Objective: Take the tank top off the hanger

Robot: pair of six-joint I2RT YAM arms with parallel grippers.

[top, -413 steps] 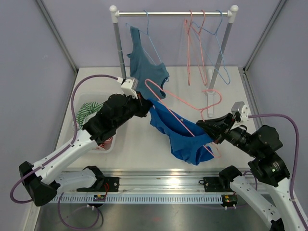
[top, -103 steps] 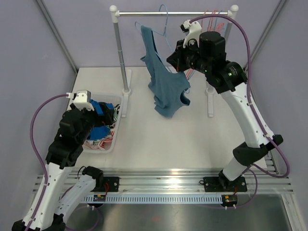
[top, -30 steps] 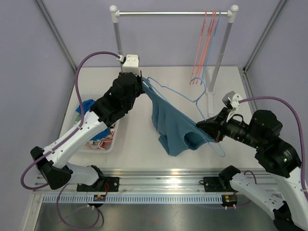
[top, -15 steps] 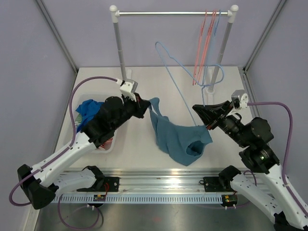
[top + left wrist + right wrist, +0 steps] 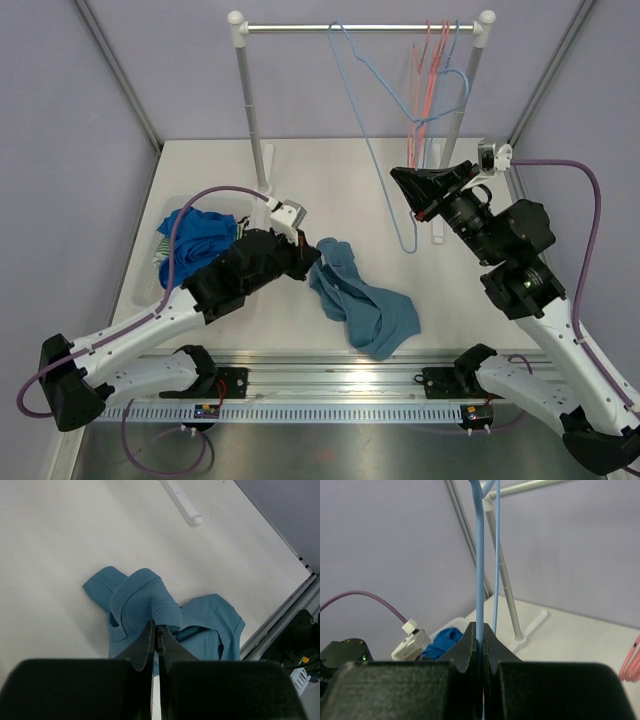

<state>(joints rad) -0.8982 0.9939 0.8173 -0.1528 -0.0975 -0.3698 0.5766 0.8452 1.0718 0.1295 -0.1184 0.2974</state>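
moved: light-blue wire hanger (image 5: 479, 555) now lifted clear, bare, up toward far rail | teal ribbed fabric tank top (image 5: 365, 305) dropped off it, crumpled on white desk (image 5: 330, 180), near centre | left hand (image 5: 312, 255) pinched together on its left fold | right hand (image 5: 403, 185) clamped on hanger wire

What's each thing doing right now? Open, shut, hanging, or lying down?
tank top: off the hanger, crumpled on the table.
blue hanger: bare, held up in the air.
left gripper: shut on the tank top.
right gripper: shut on the blue hanger.
pink hangers: hanging on the rail.
basket: full of clothes.
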